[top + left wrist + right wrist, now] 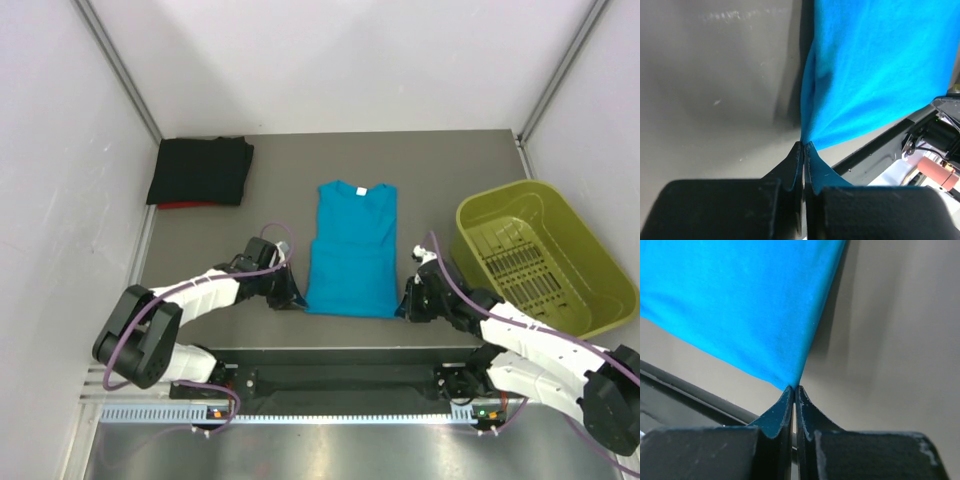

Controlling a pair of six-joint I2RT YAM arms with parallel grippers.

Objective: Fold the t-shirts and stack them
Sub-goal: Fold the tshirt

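teal t-shirt (350,250): flat, middle of bench (450,160), hem nearest me. my left gripper (803,146), my right gripper (794,388): each clamped on one hem corner, thin pinch at tips. risk: corner slips out on lift; uneven pull skews fold. black t-shirt (200,170): folded, far-left corner.

White neck label (362,189) on teal t-shirt (350,255): illegible.
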